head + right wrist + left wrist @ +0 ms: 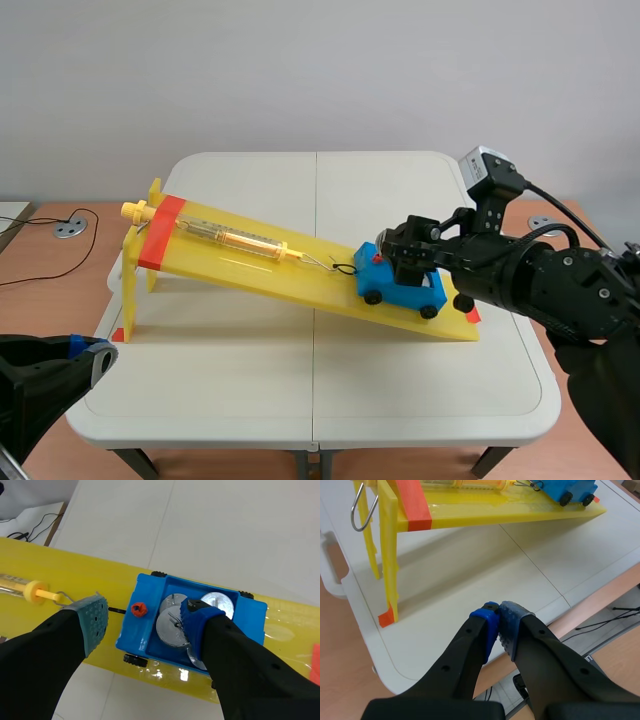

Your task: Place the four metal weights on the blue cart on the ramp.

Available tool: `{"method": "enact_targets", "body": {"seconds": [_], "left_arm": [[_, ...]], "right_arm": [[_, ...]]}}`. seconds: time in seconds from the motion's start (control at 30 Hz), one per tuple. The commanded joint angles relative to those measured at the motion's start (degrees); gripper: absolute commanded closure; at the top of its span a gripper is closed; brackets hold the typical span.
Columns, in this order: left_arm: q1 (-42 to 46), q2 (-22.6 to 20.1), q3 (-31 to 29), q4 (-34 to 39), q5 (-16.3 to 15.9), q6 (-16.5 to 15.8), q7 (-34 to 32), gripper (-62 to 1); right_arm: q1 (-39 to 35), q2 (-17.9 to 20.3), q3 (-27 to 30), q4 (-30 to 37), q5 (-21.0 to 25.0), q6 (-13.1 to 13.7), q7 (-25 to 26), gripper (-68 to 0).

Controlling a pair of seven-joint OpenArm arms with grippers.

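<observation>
The blue cart [400,293] stands low on the yellow ramp [250,265]. Looking down from the right wrist, the cart's tray [250,620] holds several round metal weights [172,627] lying flat; one [220,602] shows beside the finger. My right gripper [145,622] hovers open over the cart [403,250]: one fingertip [197,622] is in the tray over the weights, the other [92,622] ahead of the cart's front, above the ramp. Nothing is gripped. My left gripper [499,617] is shut on nothing, low by the table's near-left corner [92,352].
A spring scale [235,238] lies along the ramp, hooked by wire to the cart's front near a red knob [138,609]. A red band [160,232] crosses the ramp's raised end. A metal ring [357,510] hangs by the ramp's legs [387,555]. The table edge [555,615] is close.
</observation>
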Motion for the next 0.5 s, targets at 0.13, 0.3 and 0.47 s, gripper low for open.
{"method": "enact_targets", "body": {"seconds": [0.13, 0.3, 0.47], "left_arm": [[-1.2, -0.5, -0.4, 1.9, -1.8, -1.4, -5.4, -3.2], [-1.2, -0.5, -0.4, 1.9, -1.8, -1.4, -5.4, -3.2], [-1.2, -0.5, -0.4, 1.9, -1.8, -1.4, -5.4, -3.2]], "right_arm": [[6.5, 0.0, 0.7, 2.3, 2.9, 9.3, 8.2, -37.2], [6.5, 0.3, 2.6, 2.9, 3.3, 11.2, 8.4, -37.2], [6.5, 0.8, 4.9, 4.5, 4.1, 12.2, 8.0, -37.2]]}}
